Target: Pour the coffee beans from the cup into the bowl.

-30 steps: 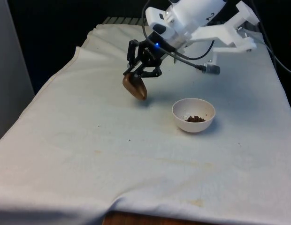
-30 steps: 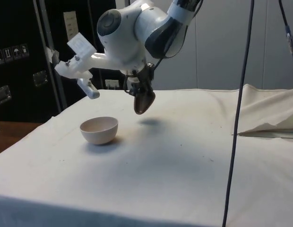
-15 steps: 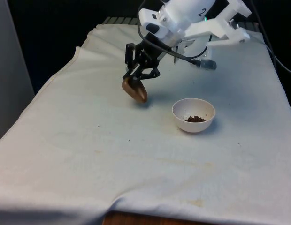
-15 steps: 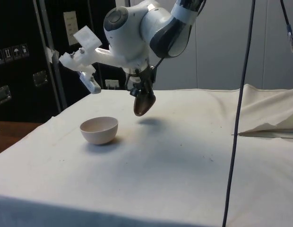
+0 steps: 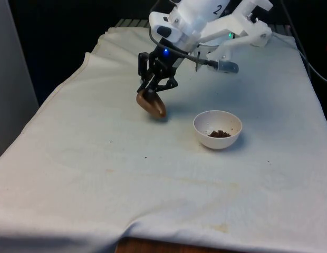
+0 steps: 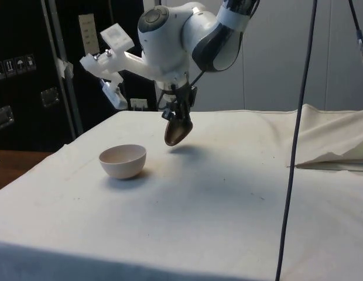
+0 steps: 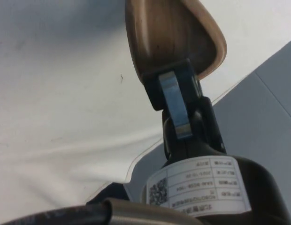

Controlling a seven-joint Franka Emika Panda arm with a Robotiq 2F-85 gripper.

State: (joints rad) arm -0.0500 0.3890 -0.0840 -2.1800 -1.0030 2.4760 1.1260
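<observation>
One small brown wooden cup [image 5: 151, 104] is clamped at its rim in my hand [image 5: 153, 90], tilted, hanging just above the white-clothed surface [image 5: 100, 174]. In the wrist view its inside [image 7: 166, 33] looks empty. The round white bowl [image 5: 218, 129] stands well apart, toward the front view's right, with a small heap of dark coffee beans [image 5: 219, 134] in it, so I judge the pour done. The cloth under the cup is bare and nothing stands in the way of setting it down.
</observation>
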